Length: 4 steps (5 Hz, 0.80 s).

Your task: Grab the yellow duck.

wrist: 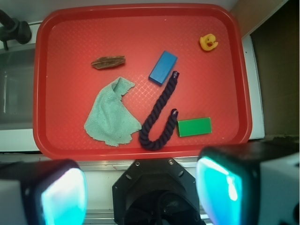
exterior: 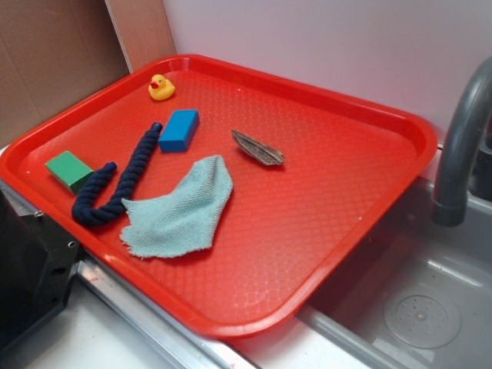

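A red tray (exterior: 361, 223) is seen resting beside a grey sink (exterior: 430, 307), with a dark faucet (exterior: 461, 146) rising at the right edge of the exterior view.

Taken from left to right in the exterior view, a green block (exterior: 68, 169) is found near the tray's left rim. Just beside it, a dark blue rope (exterior: 123, 181) is laid in a hook shape, its short end touching or nearly touching the green block and its long end reaching up to a blue block (exterior: 179, 129). The yellow duck (exterior: 161, 87) is placed upright in the tray's far left corner, apart from the blue block and close to the rim; its orange-red beak can be made out. A crumpled light teal cloth (exterior: 181, 209) is spread next to the rope's curve. A small brown, leaf-like piece (exterior: 258, 147) is set further right, near the tray's middle.

In the wrist view, the gripper (wrist: 140, 187) is shown above the near edge of the tray, well apart from the duck (wrist: 208, 42), which appears in the upper right corner there. Its two fingers (wrist: 63, 194) are spread wide, nothing being held between them.
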{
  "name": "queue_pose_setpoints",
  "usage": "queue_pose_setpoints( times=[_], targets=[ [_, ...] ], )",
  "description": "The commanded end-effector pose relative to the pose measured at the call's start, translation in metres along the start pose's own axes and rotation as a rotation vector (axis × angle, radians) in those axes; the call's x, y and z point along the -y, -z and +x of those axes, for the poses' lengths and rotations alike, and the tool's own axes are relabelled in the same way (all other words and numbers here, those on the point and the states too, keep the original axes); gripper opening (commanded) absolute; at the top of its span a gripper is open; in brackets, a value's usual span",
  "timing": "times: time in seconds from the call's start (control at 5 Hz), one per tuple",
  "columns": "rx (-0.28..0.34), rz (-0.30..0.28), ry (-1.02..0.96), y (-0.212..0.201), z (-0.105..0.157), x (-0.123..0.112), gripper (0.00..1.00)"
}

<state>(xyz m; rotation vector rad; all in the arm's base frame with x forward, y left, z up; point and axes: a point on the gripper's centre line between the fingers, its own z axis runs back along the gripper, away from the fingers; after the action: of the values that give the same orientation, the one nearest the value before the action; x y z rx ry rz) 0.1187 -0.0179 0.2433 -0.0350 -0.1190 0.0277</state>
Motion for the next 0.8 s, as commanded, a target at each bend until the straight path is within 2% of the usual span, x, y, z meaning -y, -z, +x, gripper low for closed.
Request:
queue_pose_setpoints(
  times=[0.0, 0.2, 0.4, 0.6],
  targets=[
    [0.000, 0.000, 0.000, 0.000, 0.000, 0.000, 1.00],
    [-0.023, 0.123, -0.237, 0.052, 0.027, -0.049, 1.00],
    [0.054, 0.156, -0.422, 0.080, 0.064, -0.081, 1.00],
    [0.138, 0.187, -0.523, 0.096, 0.096, -0.102, 1.00]
  ],
)
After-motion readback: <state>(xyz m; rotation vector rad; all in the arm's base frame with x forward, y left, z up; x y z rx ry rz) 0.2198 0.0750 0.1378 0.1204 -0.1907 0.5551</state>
